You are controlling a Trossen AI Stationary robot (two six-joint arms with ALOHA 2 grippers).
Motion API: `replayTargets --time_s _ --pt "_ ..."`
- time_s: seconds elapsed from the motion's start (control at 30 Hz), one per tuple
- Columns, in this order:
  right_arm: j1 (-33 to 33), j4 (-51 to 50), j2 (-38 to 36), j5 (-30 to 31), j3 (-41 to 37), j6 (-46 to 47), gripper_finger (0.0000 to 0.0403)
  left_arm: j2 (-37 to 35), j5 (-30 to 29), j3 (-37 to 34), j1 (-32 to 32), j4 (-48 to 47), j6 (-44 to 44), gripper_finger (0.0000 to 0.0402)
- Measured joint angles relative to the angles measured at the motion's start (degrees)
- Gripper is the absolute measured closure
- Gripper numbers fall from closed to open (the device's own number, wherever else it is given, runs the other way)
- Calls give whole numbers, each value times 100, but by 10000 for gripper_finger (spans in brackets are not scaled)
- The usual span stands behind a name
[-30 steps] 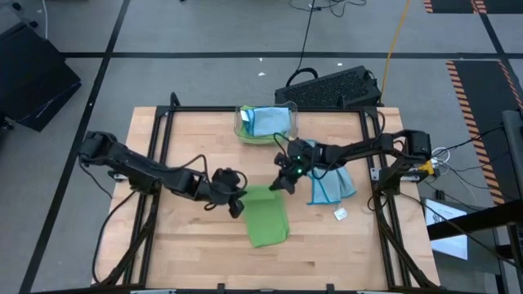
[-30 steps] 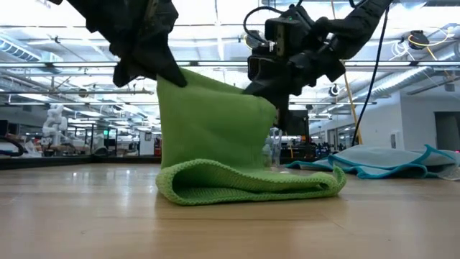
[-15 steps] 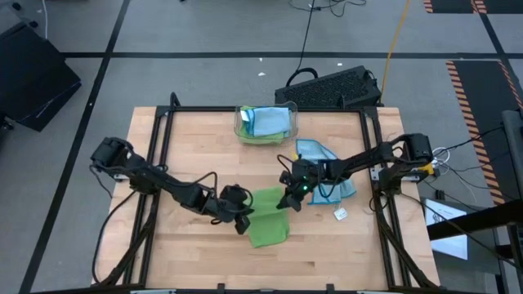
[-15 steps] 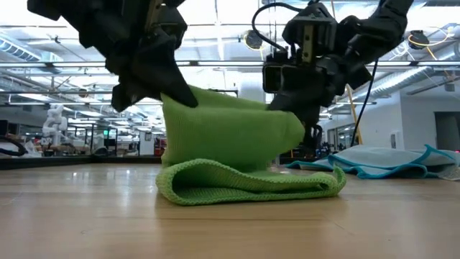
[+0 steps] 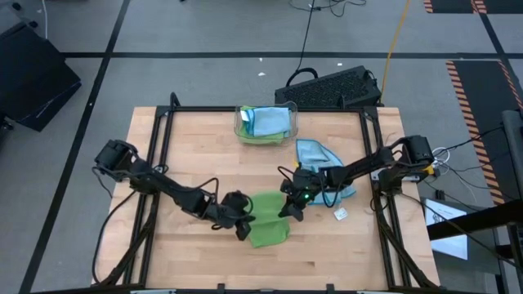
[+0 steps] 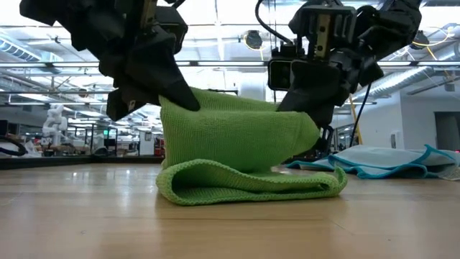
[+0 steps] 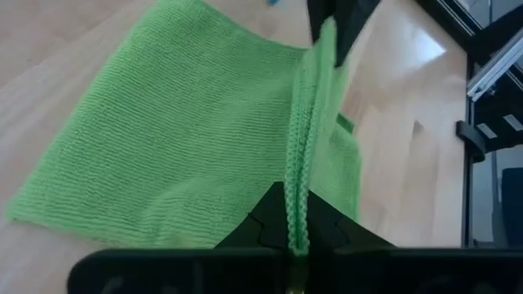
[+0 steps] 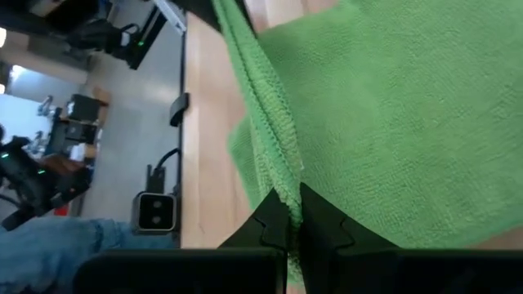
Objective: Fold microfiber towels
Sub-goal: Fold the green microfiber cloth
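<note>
The left gripper (image 5: 243, 226) and right gripper (image 5: 288, 211) each pinch a corner of the green towel (image 5: 268, 228) — they should lower together, keeping the edge taut, so edges align.

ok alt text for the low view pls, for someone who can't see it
Two dark robot hands, left hand and right hand, pinch the upper edge of a green towel and hold it up over its lower half on the wooden table. A light blue towel lies behind, right.
</note>
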Motion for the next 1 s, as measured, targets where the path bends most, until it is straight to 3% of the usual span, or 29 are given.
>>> replayTargets --time_s 0.2,0.63,0.83,1.0 --pt "48 -14 36 198 -2 -132 399 212 -3 -2 -45 29 -6 396" --pt "87 146 289 -155 -9 -78 395 418 265 -2 -82 347 -94 394" --pt "87 117 289 -252 -17 -16 344 422 297 -9 -110 264 -96 347" --pt "62 129 287 -796 -17 265 280 422 293 -9 -130 271 -98 312"
